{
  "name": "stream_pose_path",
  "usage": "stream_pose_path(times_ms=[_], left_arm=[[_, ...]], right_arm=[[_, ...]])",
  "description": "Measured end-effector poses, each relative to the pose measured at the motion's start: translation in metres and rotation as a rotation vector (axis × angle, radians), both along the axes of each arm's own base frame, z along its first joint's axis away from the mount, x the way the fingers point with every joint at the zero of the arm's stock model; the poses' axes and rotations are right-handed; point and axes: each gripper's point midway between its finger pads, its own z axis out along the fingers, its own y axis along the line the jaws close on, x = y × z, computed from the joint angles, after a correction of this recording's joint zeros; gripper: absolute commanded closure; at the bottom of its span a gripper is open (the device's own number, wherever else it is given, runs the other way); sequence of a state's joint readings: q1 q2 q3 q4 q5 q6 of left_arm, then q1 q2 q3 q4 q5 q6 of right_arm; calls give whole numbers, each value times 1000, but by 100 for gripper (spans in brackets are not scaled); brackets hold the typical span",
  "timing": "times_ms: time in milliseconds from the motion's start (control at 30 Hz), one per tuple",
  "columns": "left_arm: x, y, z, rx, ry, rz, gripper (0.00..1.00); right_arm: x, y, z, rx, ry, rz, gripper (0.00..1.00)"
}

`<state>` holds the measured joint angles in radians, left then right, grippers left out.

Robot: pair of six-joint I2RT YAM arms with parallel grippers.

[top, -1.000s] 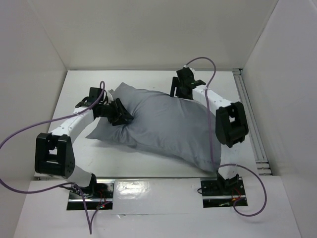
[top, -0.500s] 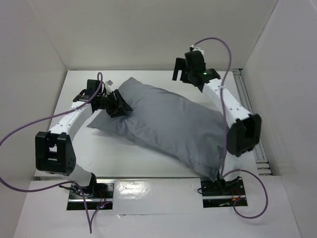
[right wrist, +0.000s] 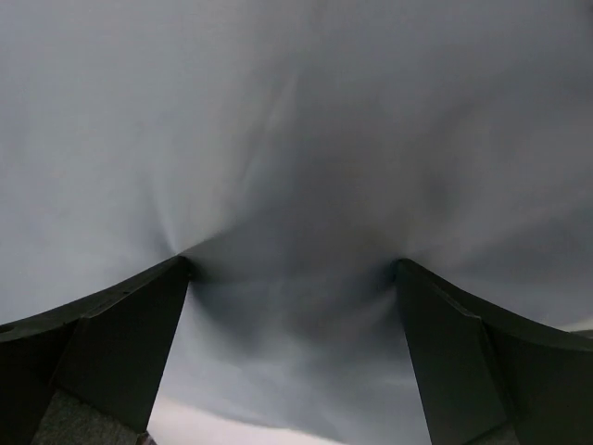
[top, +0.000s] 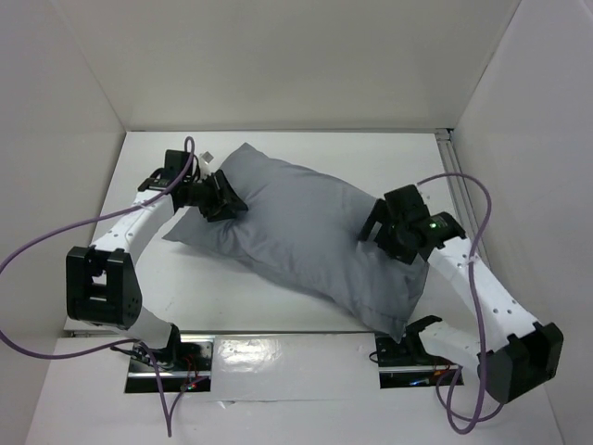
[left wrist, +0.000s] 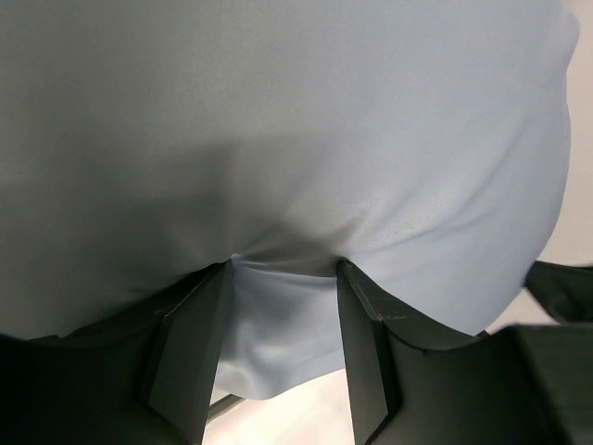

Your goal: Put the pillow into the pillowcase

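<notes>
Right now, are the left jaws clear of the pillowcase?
No, the left wrist view shows a fold of the grey pillowcase gripped between the left jaws.

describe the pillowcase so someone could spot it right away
Find the white table. The pillowcase is the big stuffed shape lying slantwise across it. It is the only soft grey thing, unlike the hard left arm and right arm.

Left end effector (top: 229,204) clamped, right end effector (top: 378,229) spread.
</notes>
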<state>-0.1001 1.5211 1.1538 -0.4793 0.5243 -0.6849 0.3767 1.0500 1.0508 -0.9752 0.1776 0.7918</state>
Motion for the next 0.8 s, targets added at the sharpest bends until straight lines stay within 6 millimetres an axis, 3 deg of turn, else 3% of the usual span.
stream_pose_path(times_ms=[100,233,467,567,667,800], left_arm=[[-1,-1,-1,3,4,-1,38],[0,1,-3,20,6,8,38],[19,14,2,77,-25,43,38],[28,18,3,82,-27,53,37],[33,21,12,89,-32,51,28],[40,25,45,119,-102,11,6]], right_arm=[[-3,12,-43,39,86,11,0],[25,24,-68,25,104,43,0],[130,32,-54,-56,-80,87,0],[165,30,-48,-73,-146,96,0],[188,30,-35,-87,-190,105,0],[196,24,-1,-122,-244,93,0]])
